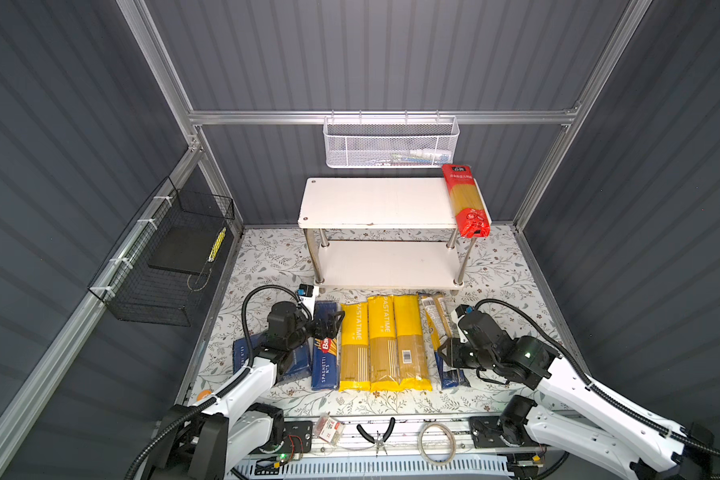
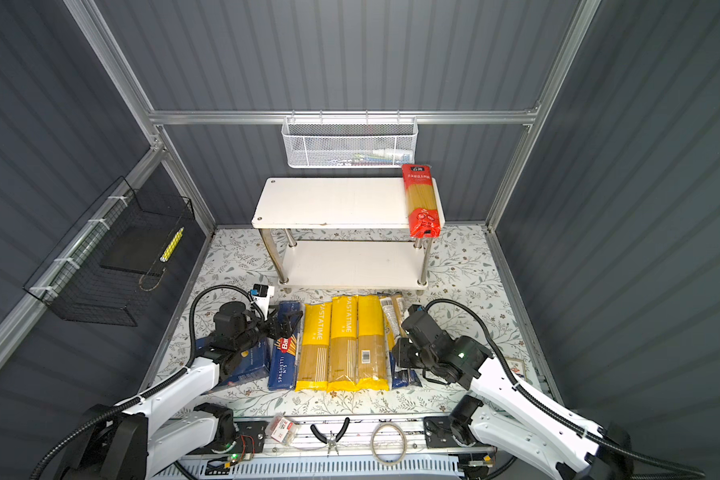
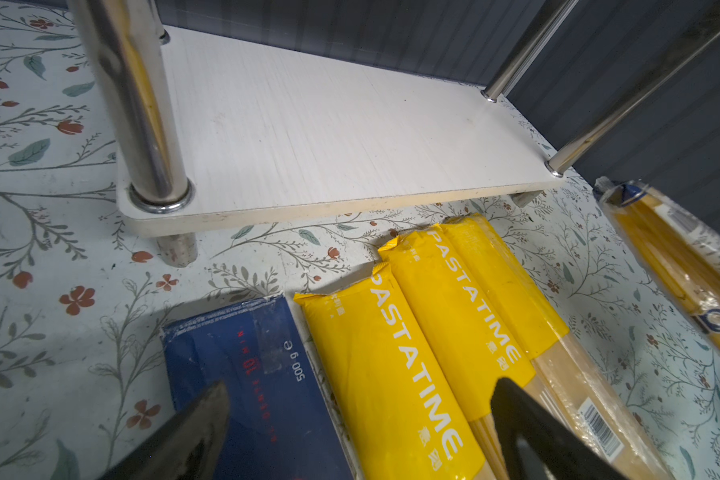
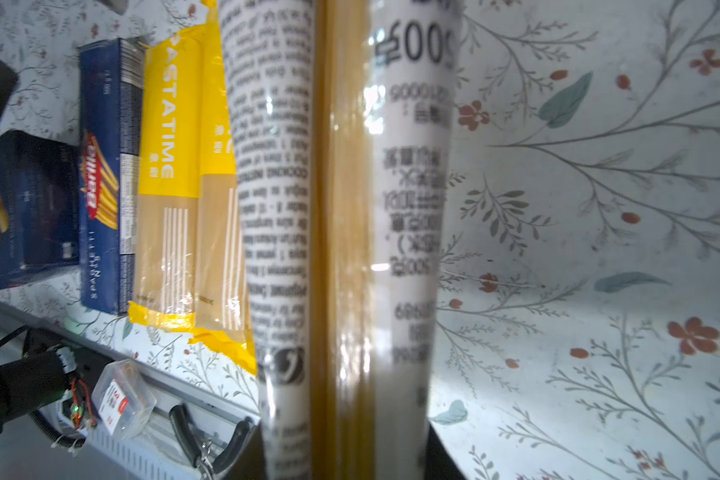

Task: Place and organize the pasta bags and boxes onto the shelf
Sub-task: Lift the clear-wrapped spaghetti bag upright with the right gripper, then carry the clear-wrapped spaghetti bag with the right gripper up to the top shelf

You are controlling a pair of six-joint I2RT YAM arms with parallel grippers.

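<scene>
The shelf [image 3: 329, 124] looks matt wood-grain, legs [image 3: 142, 104] polished metal; yellow bags [image 3: 391, 353] glossy plastic; blue box [image 3: 246, 374] matt card.

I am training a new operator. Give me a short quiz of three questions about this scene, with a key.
1. True or false: the red pasta bag lies on the top board of the shelf.
2. How many yellow pasta bags lie on the table?
3. The right claw grips which: A, the blue box; B, the clear spaghetti bag?
Key: 1 true; 2 three; 3 B.
</scene>
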